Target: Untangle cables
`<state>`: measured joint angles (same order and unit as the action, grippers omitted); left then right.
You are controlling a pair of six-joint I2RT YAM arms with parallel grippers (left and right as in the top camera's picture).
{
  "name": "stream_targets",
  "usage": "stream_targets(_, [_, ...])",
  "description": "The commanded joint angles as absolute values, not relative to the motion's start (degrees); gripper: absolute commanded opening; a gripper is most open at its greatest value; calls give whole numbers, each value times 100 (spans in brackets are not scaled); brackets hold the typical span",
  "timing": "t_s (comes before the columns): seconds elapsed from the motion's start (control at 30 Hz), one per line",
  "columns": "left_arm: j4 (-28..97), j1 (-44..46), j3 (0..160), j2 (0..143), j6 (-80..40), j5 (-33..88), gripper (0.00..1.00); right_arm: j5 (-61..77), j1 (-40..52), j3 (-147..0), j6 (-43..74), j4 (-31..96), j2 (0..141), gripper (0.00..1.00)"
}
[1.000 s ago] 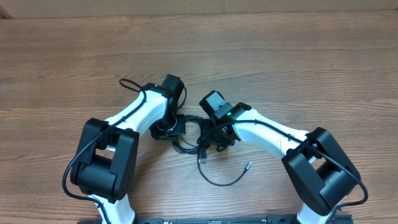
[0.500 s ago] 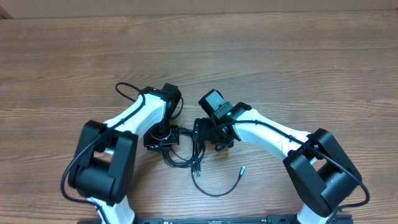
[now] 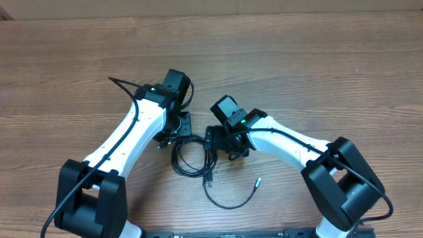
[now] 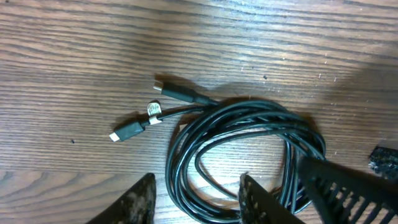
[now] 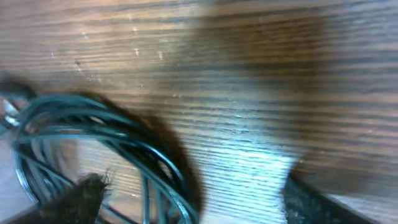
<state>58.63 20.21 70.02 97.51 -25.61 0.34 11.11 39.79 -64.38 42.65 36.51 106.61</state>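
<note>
The cables [image 3: 188,158] lie as a black coil on the wooden table between my two grippers. In the left wrist view the coil [image 4: 242,140] has two plug ends [image 4: 163,88] and a white tag [image 4: 153,111] sticking out to its left. My left gripper [image 4: 196,202] is open, and the coil's left strands lie on the table below its fingers [image 4: 140,202]. From above, that gripper [image 3: 175,135] sits at the coil's upper left. My right gripper [image 3: 210,142] is open at the coil's right edge. Its own blurred view shows strands [image 5: 93,140] beside its left finger [image 5: 78,199].
One cable runs on as a loose loop [image 3: 228,201] toward the table's near edge, ending in a silver plug tip [image 3: 258,180]. Another plug [image 3: 210,178] points down below the coil. The right gripper's black finger [image 4: 348,186] stands close at the coil's right side.
My left gripper has opened and moved up and away from the table's near edge, leaving the coil on the table. The right gripper has opened too, and its arm has kept its place.
</note>
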Motion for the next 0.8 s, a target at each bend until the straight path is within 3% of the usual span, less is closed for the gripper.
stream_targets(0.0, [5870, 1981, 6987, 9843, -2576, -40, 40, 991, 3990, -6370, 4305, 3653, 10746, 63])
stream_targets(0.07, [5916, 1981, 6952, 9887, -2574, -43, 40, 991, 3988, -6370, 4305, 3651, 10746, 54])
stream_targets(0.27, [6152, 1997, 6945, 10092, -2519, 163, 40, 991, 3990, -6370, 4305, 3647, 10746, 43])
stream_targets(0.77, [5857, 1992, 6945, 10857, -2392, 301, 41, 993, 3990, -6368, 4307, 3647, 10746, 41])
